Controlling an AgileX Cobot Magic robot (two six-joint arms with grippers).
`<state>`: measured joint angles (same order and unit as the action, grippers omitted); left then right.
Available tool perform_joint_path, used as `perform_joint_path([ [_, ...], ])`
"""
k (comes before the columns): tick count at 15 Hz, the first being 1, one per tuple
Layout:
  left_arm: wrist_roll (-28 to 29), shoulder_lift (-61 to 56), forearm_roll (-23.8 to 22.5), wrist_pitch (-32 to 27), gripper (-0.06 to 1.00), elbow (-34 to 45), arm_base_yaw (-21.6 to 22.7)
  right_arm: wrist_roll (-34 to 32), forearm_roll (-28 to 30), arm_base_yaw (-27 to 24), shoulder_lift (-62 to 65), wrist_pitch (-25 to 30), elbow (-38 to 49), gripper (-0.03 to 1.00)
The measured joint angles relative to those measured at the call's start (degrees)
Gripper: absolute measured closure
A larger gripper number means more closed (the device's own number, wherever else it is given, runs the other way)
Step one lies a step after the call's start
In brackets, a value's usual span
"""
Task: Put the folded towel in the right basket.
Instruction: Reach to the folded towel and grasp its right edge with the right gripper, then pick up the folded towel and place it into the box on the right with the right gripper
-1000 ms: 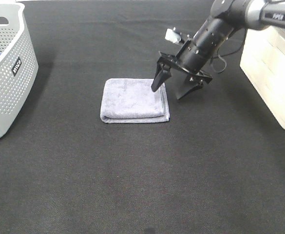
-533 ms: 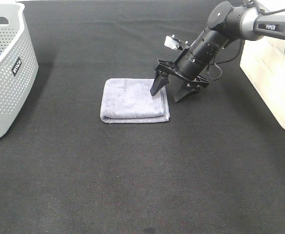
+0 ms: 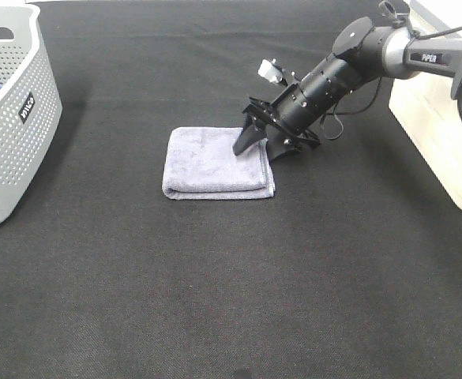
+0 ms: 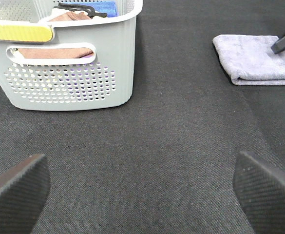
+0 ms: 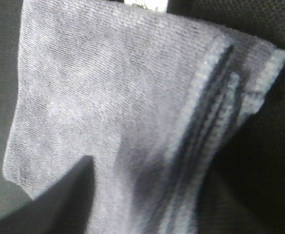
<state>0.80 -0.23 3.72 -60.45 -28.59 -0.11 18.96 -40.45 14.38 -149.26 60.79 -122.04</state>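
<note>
The folded towel (image 3: 215,162) is lying flat on the black desk (image 3: 215,276), well apart from the white basket (image 3: 440,134). It is looking soft, light and floppy, so pinching every layer at the edge facing away from that basket seems wisest. The right tool (image 3: 255,151) is gaping wide, straddling the right edge, one finger over the cloth.

"PiPER" in white on the right arm (image 3: 432,58); tag (image 3: 27,106) on the left basket (image 3: 5,150) unreadable.

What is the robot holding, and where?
Nothing yet. The right gripper is open around one edge of the folded towel; the left gripper is open and empty.
</note>
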Motion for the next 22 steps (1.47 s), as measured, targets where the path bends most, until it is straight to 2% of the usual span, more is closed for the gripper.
perform_joint_path([
  [2, 0.0, 0.0, 0.0, 0.0, -0.02, 0.0, 0.0, 0.2, 0.1, 0.0, -0.3, 0.0, 0.0, 0.71],
  [4, 0.0, 0.0, 0.0, 0.0, -0.02, 0.0, 0.0, 0.6, -0.1, 0.0, -0.3, 0.2, 0.0, 0.91],
  [7, 0.0, 0.0, 0.0, 0.0, -0.02, 0.0, 0.0, 1.9, -0.1, 0.0, 0.1, 0.9, 0.0, 0.91],
  [14, 0.0, 0.0, 0.0, 0.0, -0.02, 0.0, 0.0, 2.4, 2.1, 0.0, 11.2, 7.0, -5.2, 0.91],
  [18, 0.0, 0.0, 0.0, 0.0, -0.02, 0.0, 0.0, 1.5, 8.8, 0.0, 20.4, 8.6, -6.6, 0.91],
  [22, 0.0, 0.0, 0.0, 0.0, -0.02, 0.0, 0.0, -3.3, 23.3, -0.2, 29.8, 9.2, -6.6, 0.91],
])
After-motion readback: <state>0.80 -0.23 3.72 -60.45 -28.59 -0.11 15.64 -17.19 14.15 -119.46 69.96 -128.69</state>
